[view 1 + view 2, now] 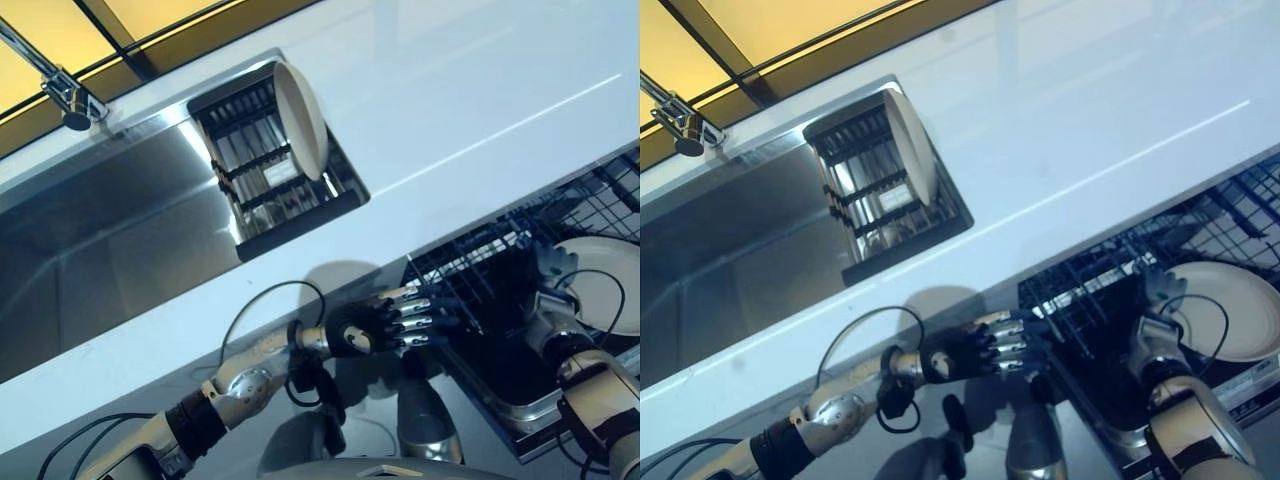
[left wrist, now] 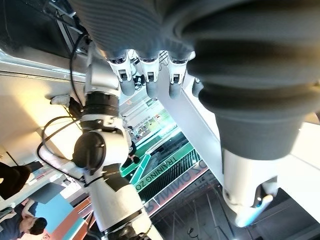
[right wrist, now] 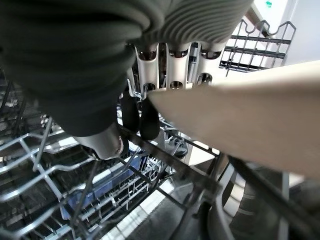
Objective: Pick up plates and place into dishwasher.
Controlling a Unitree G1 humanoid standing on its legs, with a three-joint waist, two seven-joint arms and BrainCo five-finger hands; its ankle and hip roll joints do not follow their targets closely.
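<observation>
White countertop [image 1: 450,100] runs diagonally across the head views, with a steel sink [image 1: 110,230] set into it at upper left and the dishwasher rack [image 1: 500,270] pulled out below the counter edge at lower right.

Right hand [image 1: 1160,290]: lower right of the frame, over the dark wire rack. Fingers and thumb beside a pale plate [image 1: 1225,310], not gripping it; the right wrist view shows the rim to the right of the thumb, not between thumb and fingers. Plate rests tilted in the rack.

Left hand [image 1: 385,322]: lower centre, at the near corner of the rack. Fingers straight and together, holding nothing; tips reach the rack's edge, though contact cannot be confirmed. Likely there to steady the rack.

Second plate [image 1: 300,118]: still standing on edge in the drying rack [image 1: 270,170] inside the sink, upper centre, leaning on its slats. Well apart from both hands, so roughly half the job looks left.

Around: faucet [image 1: 65,95] at far upper left, clear of the work. Rack wires stand thick beneath the plate; a dark tray [image 1: 500,340] lies in the rack bottom. Judged risk: rim catching on a tine, or the plate settling flat across the wires instead of into a slot.
</observation>
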